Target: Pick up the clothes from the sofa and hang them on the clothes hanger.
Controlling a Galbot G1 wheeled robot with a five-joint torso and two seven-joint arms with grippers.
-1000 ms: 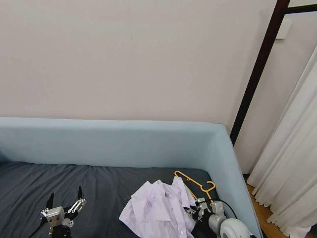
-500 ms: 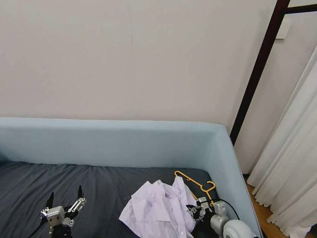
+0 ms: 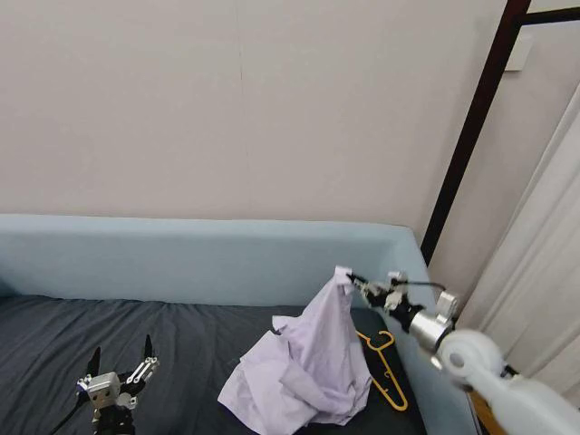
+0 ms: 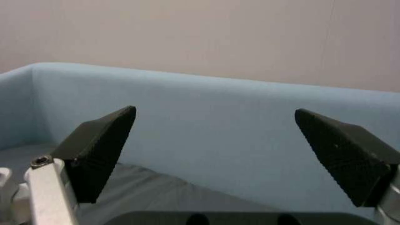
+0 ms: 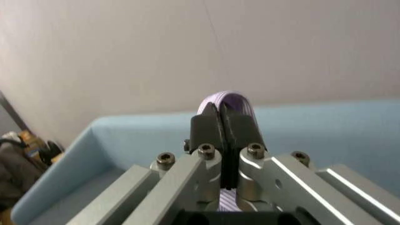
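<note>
Left gripper low over dark sofa seat, fingers spread wide, holding nothing. Lilac shirt tented, long axis near upright, peak pointing up, hem spread on the seat. Orange hanger lies flat beside it. Right gripper clamped on the peak, before the blue backrest.

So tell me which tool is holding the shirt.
The right tool, up high, is shut on the top of the lilac shirt; the left tool sits low, open and empty.
</note>
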